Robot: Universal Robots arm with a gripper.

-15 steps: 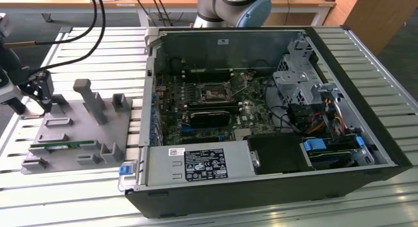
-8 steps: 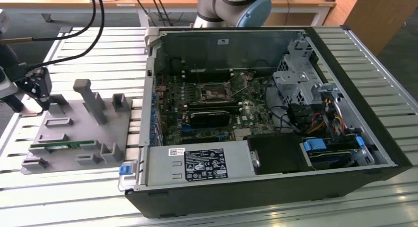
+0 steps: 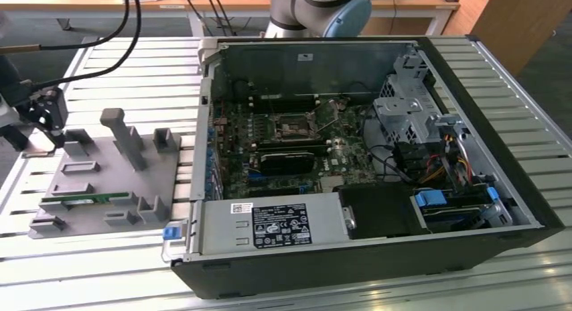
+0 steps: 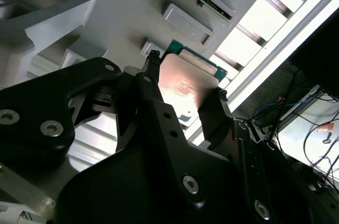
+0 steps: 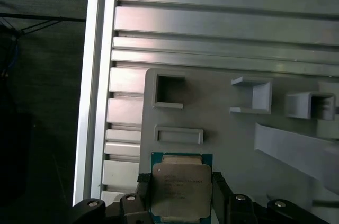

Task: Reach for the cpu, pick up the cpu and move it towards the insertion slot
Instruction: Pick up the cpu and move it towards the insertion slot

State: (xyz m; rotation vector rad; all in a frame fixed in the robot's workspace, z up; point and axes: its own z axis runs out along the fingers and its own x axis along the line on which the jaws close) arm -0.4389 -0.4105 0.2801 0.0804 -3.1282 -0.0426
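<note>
A slatted metal table (image 3: 116, 63) carries everything. At its edge on the exterior view's left, the gripper (image 3: 41, 133) stands low over the outer corner of a grey fixture plate (image 3: 107, 190). In the first wrist view its jaws are closed against two opposite edges of the cpu (image 5: 181, 181), which is held up above the plate's edge. It has left the plate. I judge this to be the pick-up step. Further right, the insertion slot (image 3: 293, 129) lies well apart, inside the open computer case (image 3: 358, 271). The carry would therefore need height over the plate's blocks and the case wall.
</note>
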